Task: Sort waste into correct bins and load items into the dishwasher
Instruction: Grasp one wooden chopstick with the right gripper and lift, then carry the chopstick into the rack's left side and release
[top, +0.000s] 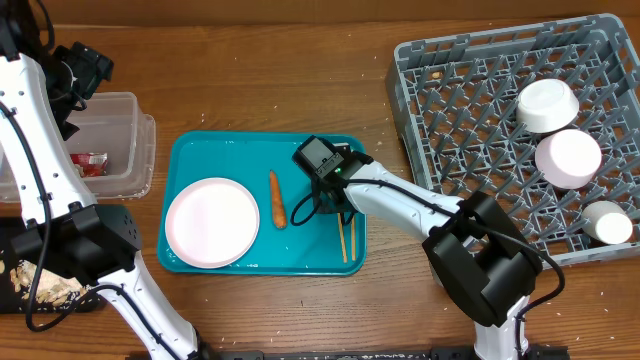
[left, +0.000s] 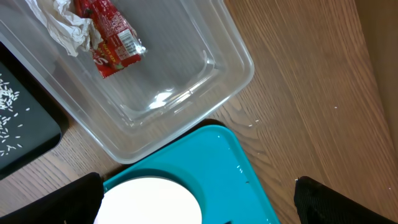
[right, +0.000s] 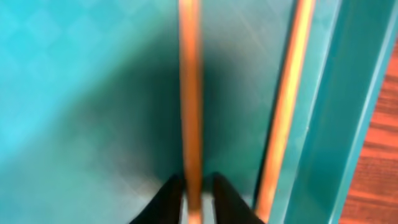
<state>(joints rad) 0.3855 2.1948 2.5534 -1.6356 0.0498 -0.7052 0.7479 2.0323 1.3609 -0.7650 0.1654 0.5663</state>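
My right gripper (right: 193, 200) is low over the teal tray (top: 190, 160) and closing on one light-wood chopstick (right: 190, 93), a black finger (right: 169, 200) on each side. The second chopstick (right: 286, 106) lies free beside the tray's right wall. From overhead both chopsticks (top: 346, 238) lie at the tray's right edge. An orange carrot stick (top: 277, 198) and the white plate (top: 212, 222) rest in the tray. My left gripper (left: 199, 208) hangs open above the clear tub (left: 205, 81), which holds the red wrapper (left: 111, 34) and white tissue (left: 65, 22).
The grey dish rack (top: 450, 90) at the right holds two white bowls (top: 547, 104) (top: 568, 158) and a small cup (top: 608, 222). A black tray (left: 18, 134) with rice grains sits in front of the tub, with food scraps (top: 45, 288) on it.
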